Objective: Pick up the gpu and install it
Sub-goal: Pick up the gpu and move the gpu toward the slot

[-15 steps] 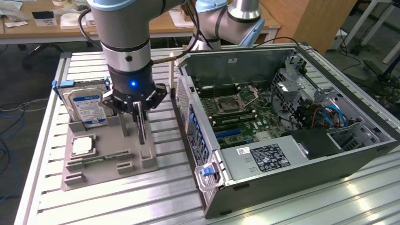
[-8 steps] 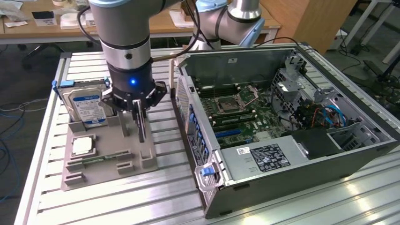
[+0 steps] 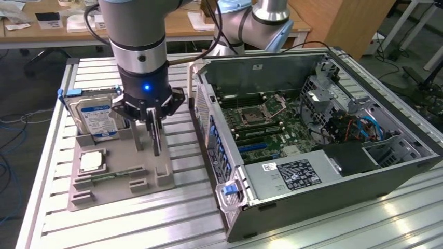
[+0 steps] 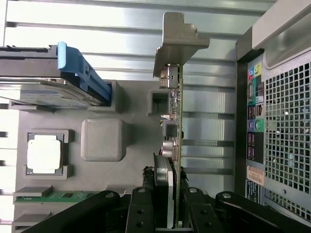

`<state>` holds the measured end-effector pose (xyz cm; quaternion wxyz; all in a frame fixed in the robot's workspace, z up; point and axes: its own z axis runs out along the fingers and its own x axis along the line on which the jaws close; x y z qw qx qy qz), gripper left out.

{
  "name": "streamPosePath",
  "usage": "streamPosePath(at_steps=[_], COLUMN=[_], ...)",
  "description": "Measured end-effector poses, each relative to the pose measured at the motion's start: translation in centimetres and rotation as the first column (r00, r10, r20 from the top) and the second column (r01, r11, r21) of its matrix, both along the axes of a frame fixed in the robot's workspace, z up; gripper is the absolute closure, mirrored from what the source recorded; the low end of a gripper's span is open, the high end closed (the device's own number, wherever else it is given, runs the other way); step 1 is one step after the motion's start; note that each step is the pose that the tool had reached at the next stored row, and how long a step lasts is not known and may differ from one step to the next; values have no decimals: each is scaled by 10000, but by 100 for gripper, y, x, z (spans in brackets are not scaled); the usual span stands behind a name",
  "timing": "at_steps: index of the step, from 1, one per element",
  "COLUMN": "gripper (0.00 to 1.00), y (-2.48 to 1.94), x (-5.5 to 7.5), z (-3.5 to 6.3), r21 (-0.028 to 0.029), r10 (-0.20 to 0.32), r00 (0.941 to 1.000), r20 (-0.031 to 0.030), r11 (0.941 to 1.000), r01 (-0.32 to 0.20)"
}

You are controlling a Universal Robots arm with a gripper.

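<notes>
The gpu (image 3: 156, 140) is a thin dark card standing on edge over the grey tray (image 3: 121, 181), to the exterior view's left of the open computer case (image 3: 312, 135). My gripper (image 3: 153, 120) comes down from above and is shut on the card's upper edge. In the wrist view the gpu (image 4: 176, 111) runs away from my gripper (image 4: 170, 213), ending in its silvery bracket (image 4: 177, 43). Its lower edge is close to the tray, and I cannot tell whether they touch. The motherboard (image 3: 266, 122) lies exposed inside the case.
The tray also holds a silver hard drive with a blue label (image 3: 97, 116), a CPU (image 3: 92, 161) and a green memory stick (image 3: 111, 175). The case's perforated rear panel (image 4: 286, 126) stands close beside the card. A second robot arm (image 3: 266, 21) is behind the case.
</notes>
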<state>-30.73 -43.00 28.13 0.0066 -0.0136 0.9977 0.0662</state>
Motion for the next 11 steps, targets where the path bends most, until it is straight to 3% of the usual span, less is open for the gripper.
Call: streamPosePath(at_steps=[11], gripper=[72], y=[-1], x=[0], z=[72], r21=[94], r10=[0], r00=[10000], r20=[0], r11=[10000], r01=[0])
